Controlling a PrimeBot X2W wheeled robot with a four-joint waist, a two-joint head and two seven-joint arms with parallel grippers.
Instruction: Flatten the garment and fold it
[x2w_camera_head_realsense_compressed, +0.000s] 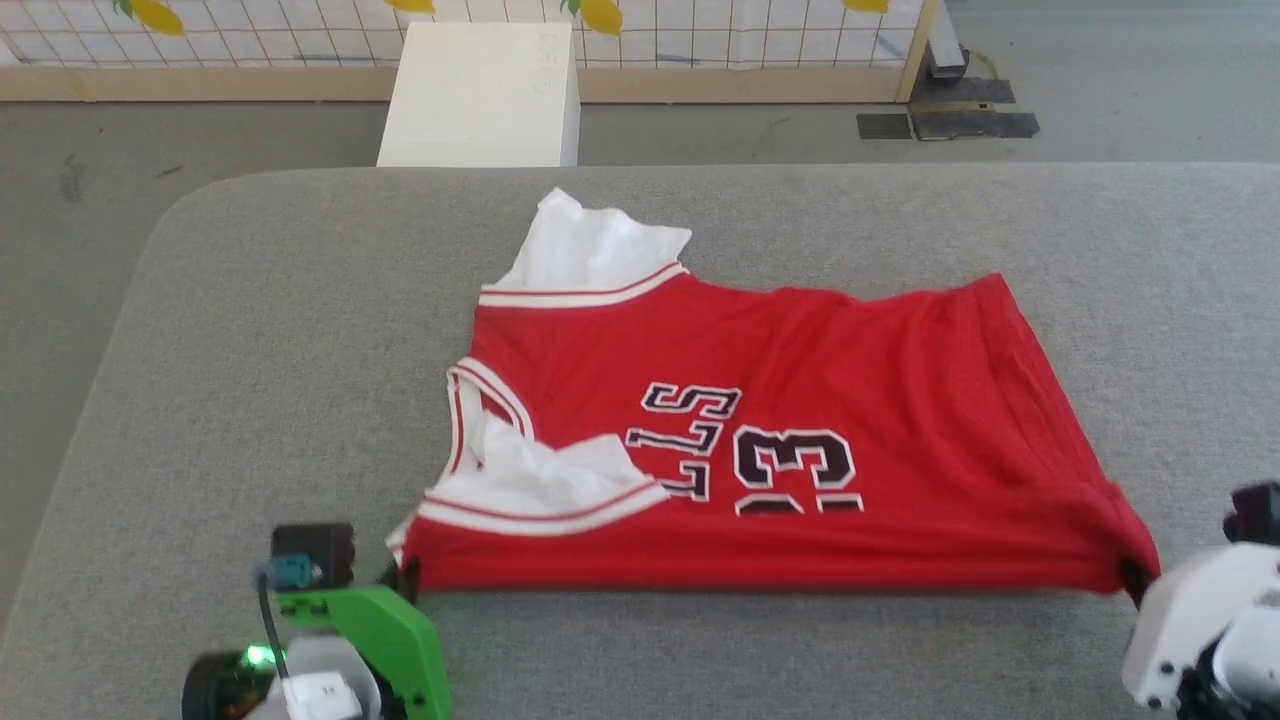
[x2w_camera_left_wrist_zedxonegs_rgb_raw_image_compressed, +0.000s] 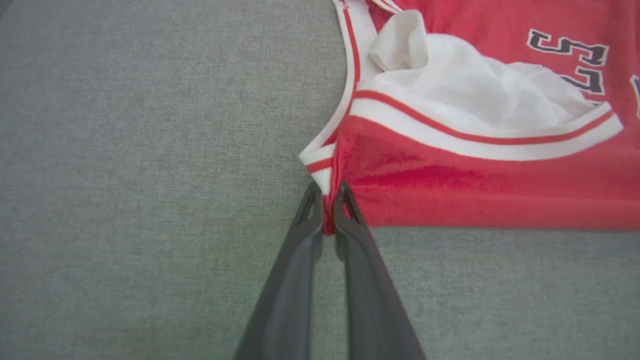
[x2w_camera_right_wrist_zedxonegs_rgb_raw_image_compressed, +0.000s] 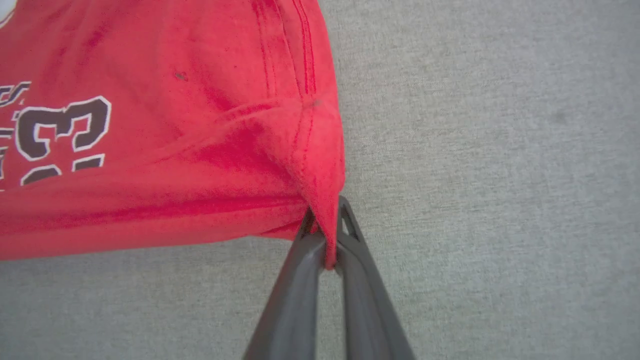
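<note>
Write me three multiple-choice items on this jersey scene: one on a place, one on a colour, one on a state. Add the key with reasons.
1. Where does the left pincer hold the jersey?
A. the middle of the hem
B. a near corner with striped trim
C. the far white sleeve

2. What colour is the chest lettering?
A. yellow
B. blue
C. black, outlined in white

3. How is the right pincer?
A. shut on a red corner of the jersey
B. wide open above the cloth
C. lying apart from the cloth

Key:
1 B: the left wrist view shows it pinching the red-and-white striped corner.
2 C: the head view shows dark characters with white edges.
3 A: the right wrist view shows red cloth clamped in it.
</note>
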